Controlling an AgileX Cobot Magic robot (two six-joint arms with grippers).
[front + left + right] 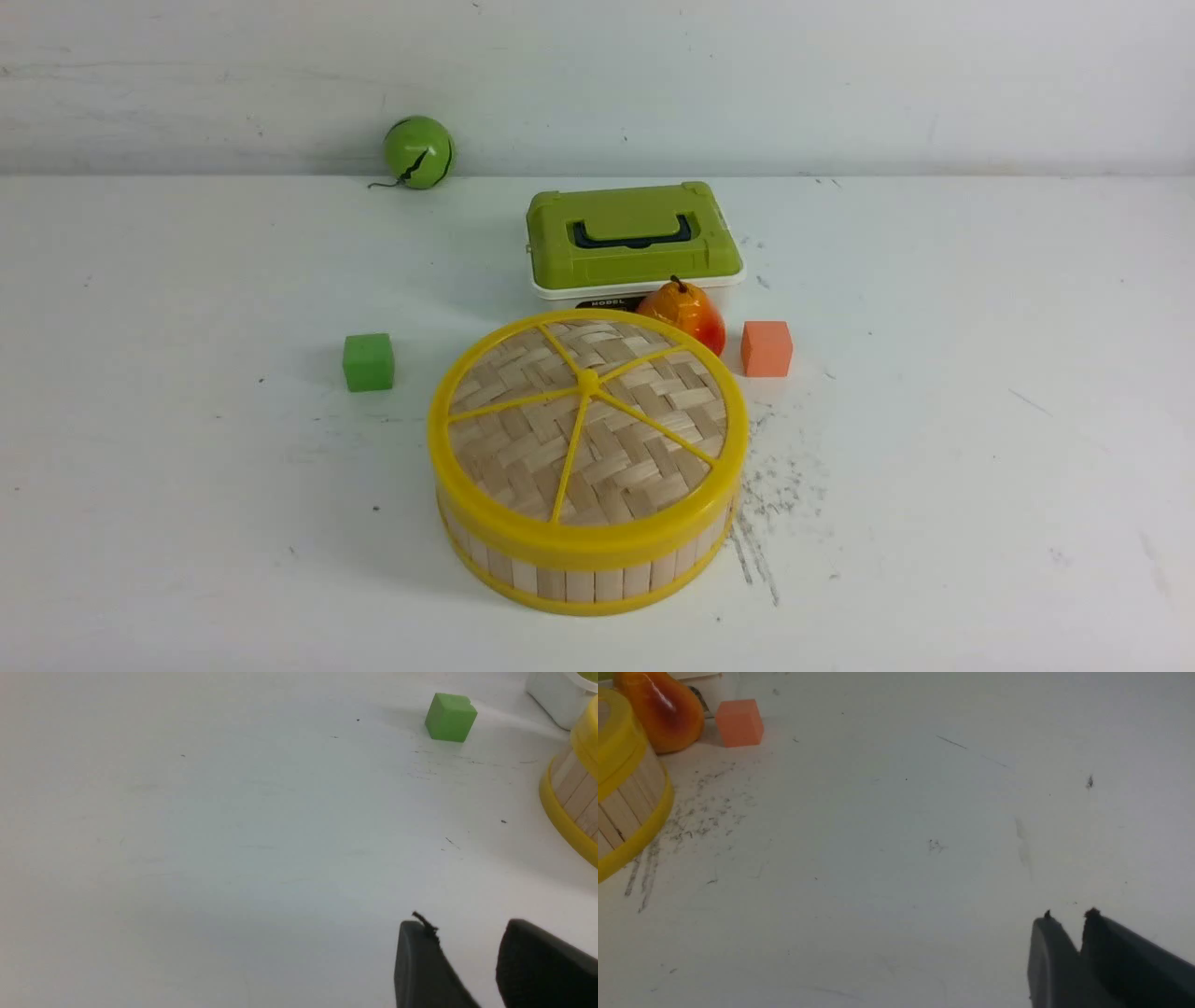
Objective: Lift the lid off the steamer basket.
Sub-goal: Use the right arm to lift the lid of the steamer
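Table (168,485): white and flat, a pale wall along its far edge, small dark specks here and there.
Steamer basket (579,583): round, midway between the left and right edges, closest of all to the near edge.
Box (630,238): green top on a white base, behind the basket toward the far edge.
Pear (689,313): orange-red, between basket and box; contact with either cannot be told.
Orange cube (766,348): just beside the pear, on the right-edge side.
Green cube (368,362): on the basket's left-edge side, apart from it.
Green ball (418,152): at the far edge, by the wall.
Scuff marks (766,504): grey streaks beside the basket, on its right-edge side.
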